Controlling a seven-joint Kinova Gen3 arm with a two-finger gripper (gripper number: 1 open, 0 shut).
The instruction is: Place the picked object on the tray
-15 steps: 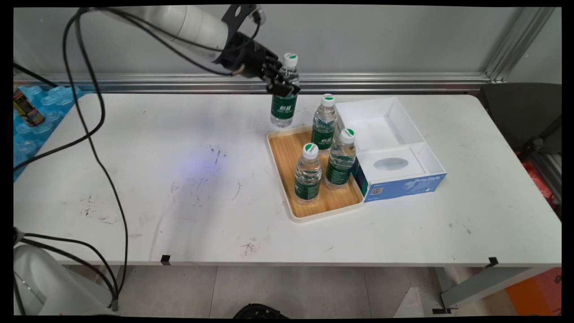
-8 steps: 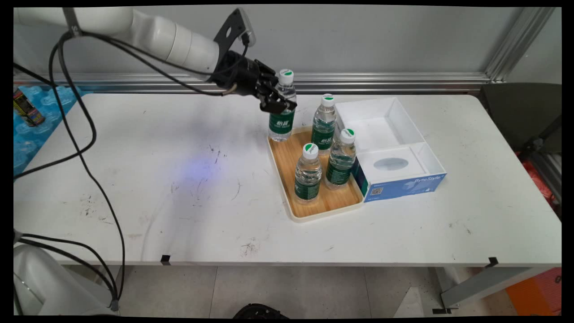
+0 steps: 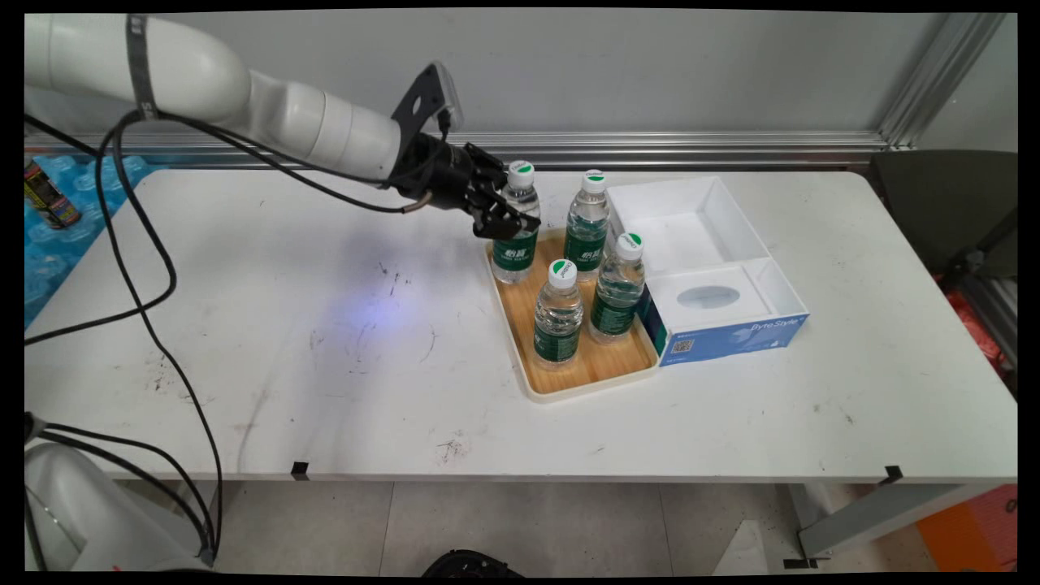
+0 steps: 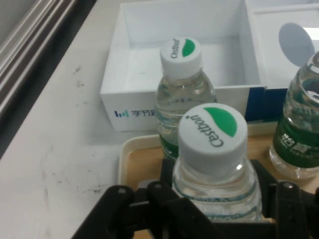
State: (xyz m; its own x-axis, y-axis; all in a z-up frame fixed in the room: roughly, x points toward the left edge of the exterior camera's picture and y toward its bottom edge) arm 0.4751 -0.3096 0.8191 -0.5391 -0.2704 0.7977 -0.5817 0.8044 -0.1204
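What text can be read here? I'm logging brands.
"Cestbon": cap of the water bottle in the pincer.
"Cestbon": cap of the bottle behind.
"PyteStyle", roughly: blue tissue box.
White box: Chinese characters, partly hidden.
Green bottle labels and QR code: too small.

White bench [image 3: 325, 390], scuffed with dark marks on its left half and near edge. Two small black tape tabs [image 3: 300, 469] on the near edge, one left, one right. Right of centre, a white two-part box [image 3: 735, 215]: far part open, near part covered by a panel with an oval opening, blue on the near side. At far left, blue moulded packing [image 3: 89, 183] with a dark can [image 3: 49, 195] upright on it. Aluminium rail [image 3: 691, 146] along the far wall. Dark chair [image 3: 942, 203] off the right end. Grey tiled floor [image 3: 528, 528] below.
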